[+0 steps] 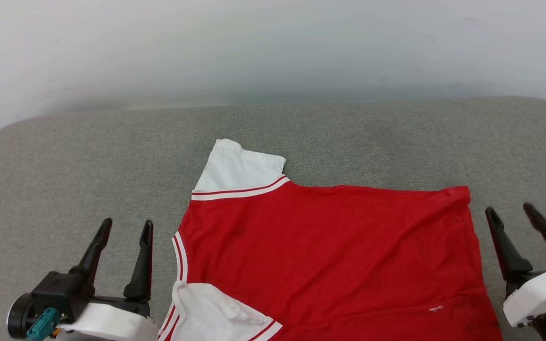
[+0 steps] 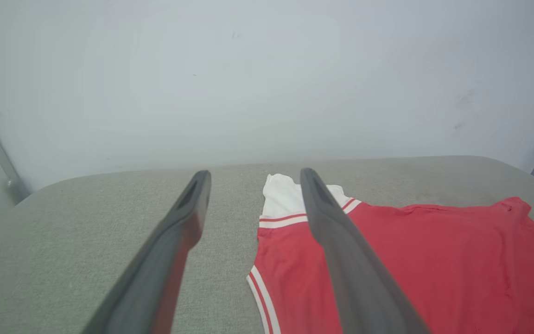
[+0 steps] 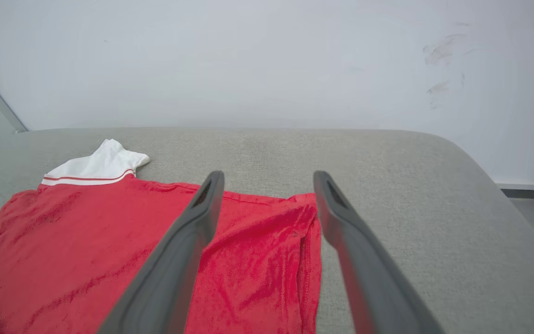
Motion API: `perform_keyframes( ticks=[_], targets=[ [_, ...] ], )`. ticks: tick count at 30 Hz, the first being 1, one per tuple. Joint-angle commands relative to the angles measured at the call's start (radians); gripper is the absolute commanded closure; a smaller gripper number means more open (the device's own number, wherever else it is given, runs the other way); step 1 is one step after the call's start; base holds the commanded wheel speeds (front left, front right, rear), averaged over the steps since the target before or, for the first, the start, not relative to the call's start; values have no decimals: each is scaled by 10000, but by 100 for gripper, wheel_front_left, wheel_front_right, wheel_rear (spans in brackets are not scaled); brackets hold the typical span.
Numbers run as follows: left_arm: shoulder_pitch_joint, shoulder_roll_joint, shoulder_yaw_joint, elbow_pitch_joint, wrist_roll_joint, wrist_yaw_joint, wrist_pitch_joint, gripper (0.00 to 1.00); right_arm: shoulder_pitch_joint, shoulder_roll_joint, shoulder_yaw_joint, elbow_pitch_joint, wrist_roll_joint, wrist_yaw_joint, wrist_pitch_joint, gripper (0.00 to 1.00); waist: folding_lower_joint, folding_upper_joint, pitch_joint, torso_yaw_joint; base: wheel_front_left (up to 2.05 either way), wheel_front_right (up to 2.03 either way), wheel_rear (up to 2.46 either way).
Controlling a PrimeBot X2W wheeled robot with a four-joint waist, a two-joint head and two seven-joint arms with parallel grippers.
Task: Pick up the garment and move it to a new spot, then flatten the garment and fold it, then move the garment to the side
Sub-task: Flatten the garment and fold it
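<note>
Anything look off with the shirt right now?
Mostly flat. The garment has its near white sleeve rumpled and folded on itself, unlike the far sleeve, which lies smooth. A small white fleck sits on the red cloth near the hem.

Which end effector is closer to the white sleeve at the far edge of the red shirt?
Left. The left end effector is open beside the shirt, on its collar side, nearer the robot than the sleeve. The right end effector is open beyond the opposite hem.
</note>
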Motion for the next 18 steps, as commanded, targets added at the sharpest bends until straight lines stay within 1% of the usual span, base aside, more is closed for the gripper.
perform_keyframes(
  ticks=[1,3,5,9,12,15,18],
  targets=[
    [318,-285,328,-100,289,-38,-28,0,-221,147,-18,-95,-129,-8,-547,0,0,0,66,-74,0,0,0],
    [466,-724,878,-277,641,-246,-30,0,-230,318,28,-67,-277,-8,-1287,0,0,0,139,-142,0,0,0],
    [612,-1143,1337,-349,935,-550,-31,0,-208,468,99,-7,-374,-8,-1895,0,0,0,210,-195,0,0,0],
    [791,-1859,1993,-259,1336,-1286,-31,0,-256,677,245,122,-541,-8,-2590,0,0,0,383,-318,0,0,0],
    [768,-2193,2345,-114,1586,-1902,-32,0,-329,765,283,212,-646,-8,-2846,0,0,0,532,-415,0,0,0],
    [612,-2483,2705,18,1776,-2382,-32,0,-422,892,274,220,-723,-8,-3004,0,0,0,689,-510,0,0,0],
    [460,-2618,2947,174,1977,-2766,-34,0,-410,1002,253,215,-798,-8,-3058,0,0,0,843,-614,0,0,0]
  ],
)
